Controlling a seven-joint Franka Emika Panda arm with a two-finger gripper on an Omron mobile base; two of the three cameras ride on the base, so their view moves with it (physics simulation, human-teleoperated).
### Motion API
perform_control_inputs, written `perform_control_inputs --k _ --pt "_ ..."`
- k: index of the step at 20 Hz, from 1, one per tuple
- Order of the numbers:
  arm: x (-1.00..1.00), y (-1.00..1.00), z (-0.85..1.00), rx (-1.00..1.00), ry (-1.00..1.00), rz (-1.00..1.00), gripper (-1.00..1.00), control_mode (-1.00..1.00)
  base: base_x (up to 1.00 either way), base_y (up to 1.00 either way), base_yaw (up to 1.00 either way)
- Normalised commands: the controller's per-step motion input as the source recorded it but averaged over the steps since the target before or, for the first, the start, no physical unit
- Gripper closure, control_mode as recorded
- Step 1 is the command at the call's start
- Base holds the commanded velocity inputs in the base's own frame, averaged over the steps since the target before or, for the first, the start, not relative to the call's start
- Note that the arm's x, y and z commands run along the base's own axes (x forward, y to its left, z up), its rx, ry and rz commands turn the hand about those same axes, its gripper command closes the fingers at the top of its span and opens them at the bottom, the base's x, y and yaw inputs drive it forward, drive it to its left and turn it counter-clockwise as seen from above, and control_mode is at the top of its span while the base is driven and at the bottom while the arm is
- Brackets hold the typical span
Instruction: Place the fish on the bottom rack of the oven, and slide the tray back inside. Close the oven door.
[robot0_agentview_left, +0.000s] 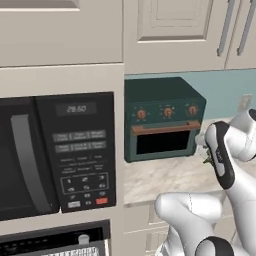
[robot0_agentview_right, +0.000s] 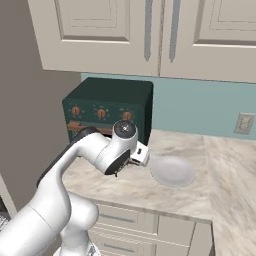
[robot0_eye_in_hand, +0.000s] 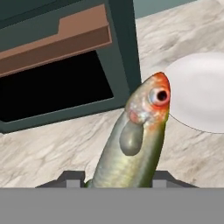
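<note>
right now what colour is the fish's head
Orange-red at the snout of the fish, fading to silvery, then olive green along the body; clearest in the hand view.

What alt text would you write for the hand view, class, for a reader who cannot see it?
A greenish-silver fish with an orange-red snout rises between the gripper, which is shut on it. Behind it stand a dark green toaster oven with a copper-brown handle and a round white plate on the beige marbled counter.

Fish held above the desk

The fish (robot0_eye_in_hand: 140, 140) is seen in the hand view as a slim olive-green body with a silvery gill patch, an orange-red snout and a round dark eye. It is gripped around its middle, its head pointing toward 12 o'clock, raised over the marbled desk (robot0_eye_in_hand: 52, 148).
</note>
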Motion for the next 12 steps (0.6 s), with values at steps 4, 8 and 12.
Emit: perform_control_inputs --k 4,8,12 --pt "0.0 0.0 0.0 0.0 0.0 0.0 1.0 1.0 -1.0 0.03 0.34" --pt "0.0 0.0 0.0 0.0 0.0 0.0 1.0 1.0 -1.0 -0.25 0.21" --pt "0.0 0.0 0.0 0.0 0.0 0.0 1.0 1.0 -1.0 0.0 0.22"
